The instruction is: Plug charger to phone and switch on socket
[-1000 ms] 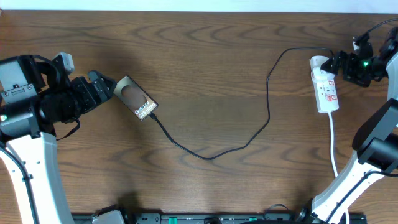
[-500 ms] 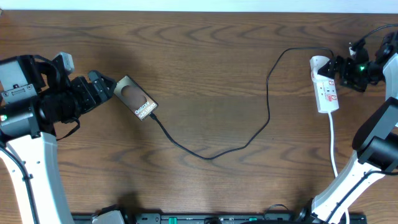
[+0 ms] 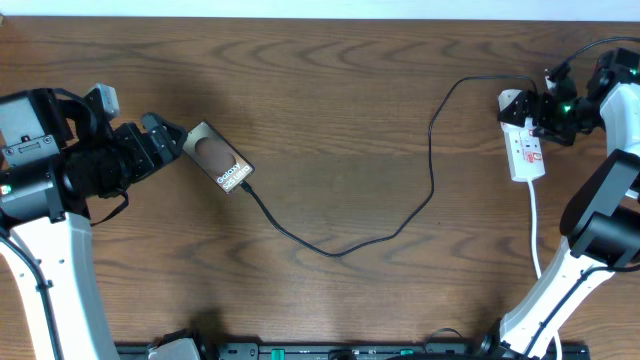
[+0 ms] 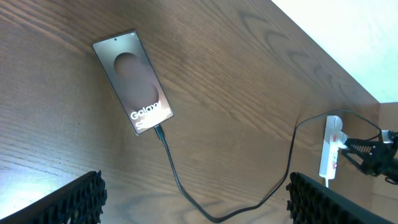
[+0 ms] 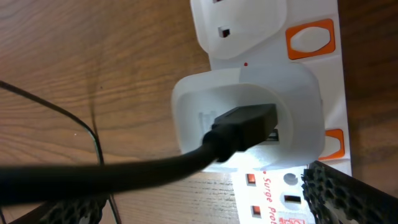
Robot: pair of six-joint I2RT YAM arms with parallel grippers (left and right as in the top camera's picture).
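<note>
The phone (image 3: 217,159) lies screen up on the table, with its "Galaxy" end towards the middle; it also shows in the left wrist view (image 4: 132,81). The charger cable (image 3: 335,252) has its small tip in the phone's end (image 4: 158,130). Its black plug (image 5: 245,127) sits in a white adapter on the socket (image 3: 524,140). My left gripper (image 3: 165,135) is open and empty, just left of the phone. My right gripper (image 3: 543,108) is open at the socket's far end, its fingers on either side of the adapter. Orange switches (image 5: 310,38) lie beside the adapter.
The socket's thick white cord (image 3: 536,230) runs from the strip towards the table's front edge beside my right arm. The black cable loops across the middle of the table. The table's far edge (image 3: 320,16) is near the top.
My right gripper has moved left, closer over the socket's far end. The left arm, phone and cable have not moved.
</note>
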